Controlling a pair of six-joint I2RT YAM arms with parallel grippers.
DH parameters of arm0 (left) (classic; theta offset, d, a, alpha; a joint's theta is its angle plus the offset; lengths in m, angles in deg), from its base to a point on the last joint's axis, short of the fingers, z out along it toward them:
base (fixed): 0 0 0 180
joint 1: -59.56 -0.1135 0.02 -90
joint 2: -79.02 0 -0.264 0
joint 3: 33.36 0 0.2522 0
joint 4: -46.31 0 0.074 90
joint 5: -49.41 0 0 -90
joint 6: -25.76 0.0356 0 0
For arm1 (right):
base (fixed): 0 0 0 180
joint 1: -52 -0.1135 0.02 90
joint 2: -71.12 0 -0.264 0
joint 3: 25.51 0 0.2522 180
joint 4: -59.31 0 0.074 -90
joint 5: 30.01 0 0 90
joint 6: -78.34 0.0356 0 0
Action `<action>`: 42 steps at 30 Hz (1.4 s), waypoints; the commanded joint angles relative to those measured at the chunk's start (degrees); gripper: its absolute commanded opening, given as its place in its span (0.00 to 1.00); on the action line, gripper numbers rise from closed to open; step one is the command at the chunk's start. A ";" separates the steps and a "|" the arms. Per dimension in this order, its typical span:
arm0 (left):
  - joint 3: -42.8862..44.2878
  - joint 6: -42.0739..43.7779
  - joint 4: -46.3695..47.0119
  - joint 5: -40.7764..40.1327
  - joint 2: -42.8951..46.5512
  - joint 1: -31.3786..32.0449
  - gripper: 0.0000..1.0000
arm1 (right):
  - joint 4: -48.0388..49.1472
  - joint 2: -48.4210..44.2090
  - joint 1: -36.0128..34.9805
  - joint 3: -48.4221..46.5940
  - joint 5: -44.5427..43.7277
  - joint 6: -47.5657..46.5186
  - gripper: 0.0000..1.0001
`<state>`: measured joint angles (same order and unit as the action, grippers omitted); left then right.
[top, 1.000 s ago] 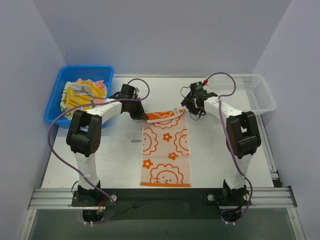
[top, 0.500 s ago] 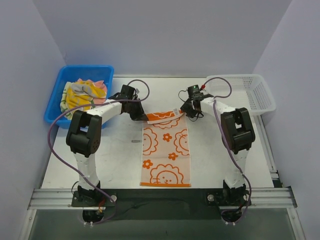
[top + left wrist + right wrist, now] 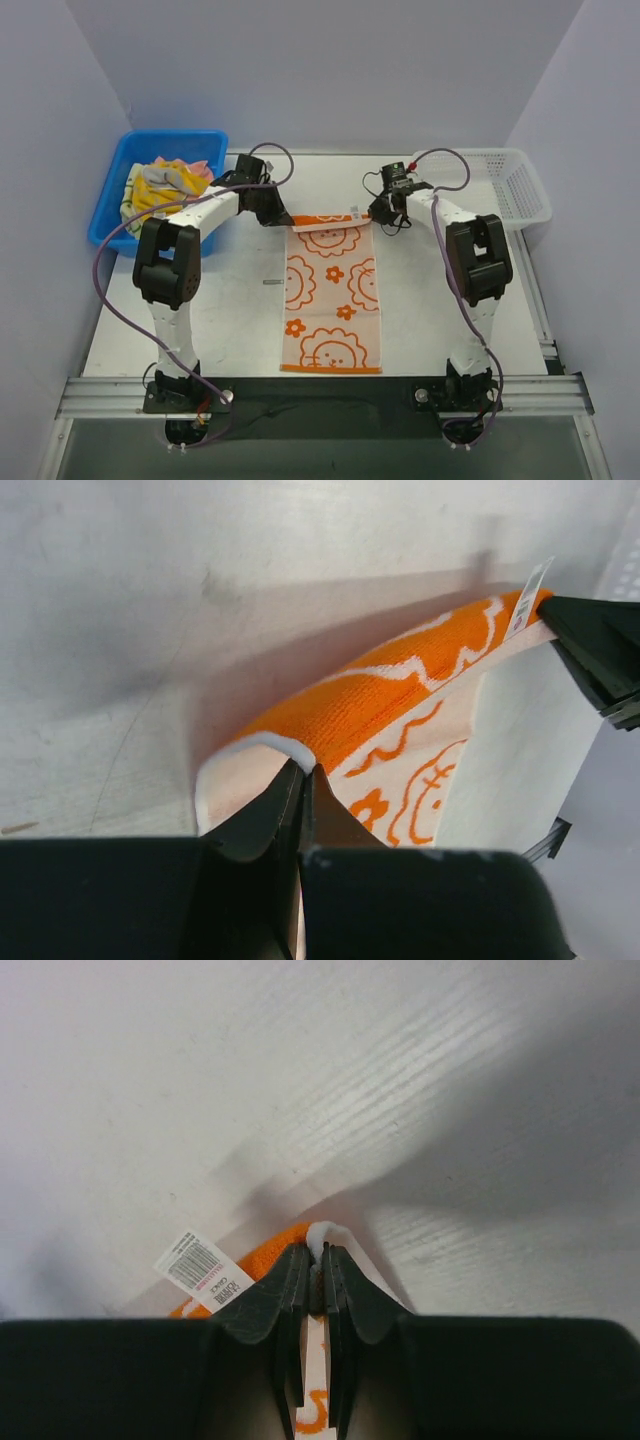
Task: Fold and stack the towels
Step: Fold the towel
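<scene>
From my station I see 1 orange-and-white terry towel (image 3: 333, 300), printed with flowers and lion faces. It is laid out flat and lengthwise in the middle of the white table (image 3: 230, 320), between the 2 arms. Its near edge lies toward the arm bases. Its far edge is lifted off the surface and pulled into a taut strip that shows the deeper orange reverse side.

The left gripper (image 3: 282, 218) is clamped on the far-left corner of that towel. In my left wrist view the 2 black fingers (image 3: 265, 815) are pressed together with the white-hemmed corner pinched between their tips. The cloth runs away from them in a raised orange fold toward the other arm.

The right gripper (image 3: 375, 213) is clamped on the far-right corner. In my right wrist view its jaws are closed tight on the white hem with no gap showing. A white barcode tag (image 3: 203, 1271) attached at that corner sticks out just beside the fingertips, on the left of that view.

A heap of soft cloths (image 3: 165, 188), yellow, pink and pale green as far as I can make out, sits in the blue plastic bin (image 3: 108, 215) at the far-left side of the table, well apart from the spread towel. A white mesh basket (image 3: 520, 185) stands at the far-right side, beyond the right arm.
</scene>
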<state>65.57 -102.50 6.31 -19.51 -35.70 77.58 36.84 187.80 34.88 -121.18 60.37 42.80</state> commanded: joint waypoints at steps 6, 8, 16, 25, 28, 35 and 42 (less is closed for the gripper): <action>25.73 2.31 -8.37 0.02 -10.25 -3.25 0.00 | -0.26 0.03 3.59 -13.70 -0.82 -3.57 0.00; 29.51 2.05 -9.27 0.01 -13.41 -4.22 0.00 | 0.53 1.00 4.03 -16.52 -0.73 -4.27 0.00; 32.99 2.31 -11.91 2.73 -14.93 -4.66 0.00 | 4.22 -0.92 3.94 -14.35 5.24 -4.36 0.00; 6.97 2.93 -6.99 4.41 1.94 -2.47 0.00 | 6.95 -17.00 1.92 13.40 8.67 -0.84 0.00; -2.88 2.58 -5.14 6.42 7.30 -1.59 0.00 | 6.87 -22.54 0.78 18.79 9.20 -1.54 0.00; -17.56 1.00 -3.29 4.68 20.21 2.88 0.00 | 2.74 -34.14 -1.86 28.81 7.89 -3.65 0.00; -28.82 -2.69 2.14 0.45 23.31 6.41 0.00 | 2.47 -38.64 -4.32 38.73 6.64 -2.60 0.00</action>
<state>39.82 -102.89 3.21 -16.75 -13.05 83.88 41.32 148.72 30.92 -86.28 68.83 40.11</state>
